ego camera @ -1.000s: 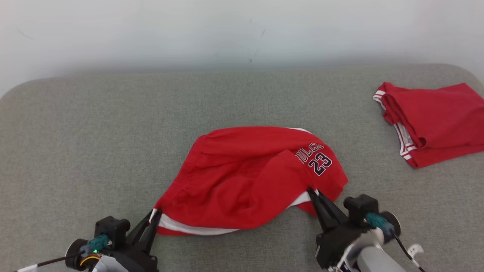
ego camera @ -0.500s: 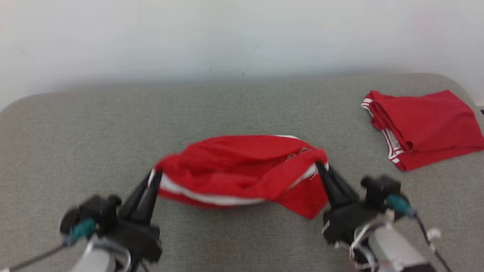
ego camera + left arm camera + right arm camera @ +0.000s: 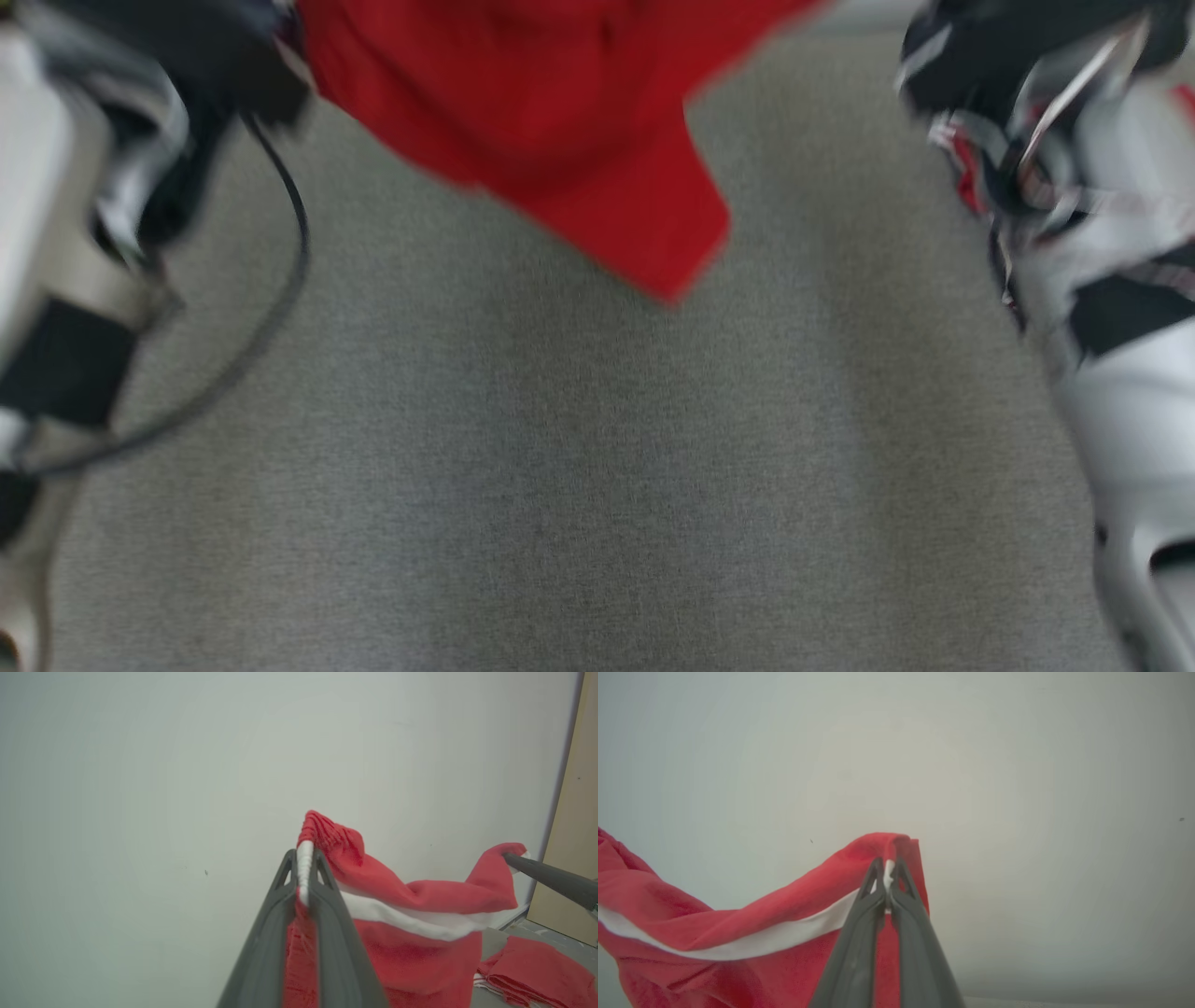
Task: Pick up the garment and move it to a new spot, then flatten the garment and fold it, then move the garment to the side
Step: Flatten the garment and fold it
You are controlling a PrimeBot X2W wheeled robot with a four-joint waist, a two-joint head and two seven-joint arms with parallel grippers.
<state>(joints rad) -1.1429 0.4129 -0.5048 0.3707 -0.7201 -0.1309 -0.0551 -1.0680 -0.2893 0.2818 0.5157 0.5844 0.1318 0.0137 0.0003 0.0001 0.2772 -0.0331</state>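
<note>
The garment (image 3: 560, 121) is red with a white band, and it hangs in the air above the grey surface (image 3: 560, 485), its lower corner drooping. In the left wrist view my left gripper (image 3: 304, 858) is shut on the garment (image 3: 411, 933) at its white-banded edge. My right gripper (image 3: 888, 870) is shut on the other end of that edge of the garment (image 3: 738, 924). The right gripper's fingers (image 3: 551, 879) also reach in from the right of the left wrist view. The head view is blurred, with both pale forearms at its sides.
A second red garment (image 3: 532, 966) lies folded on the grey surface at the lower right of the left wrist view. A pale wall (image 3: 187, 788) stands behind, with a tan panel (image 3: 574, 835) at its right.
Both grippers have lifted the garment from the surface high into the air. The head camera has tilted down, so the arms now fill its sides.
</note>
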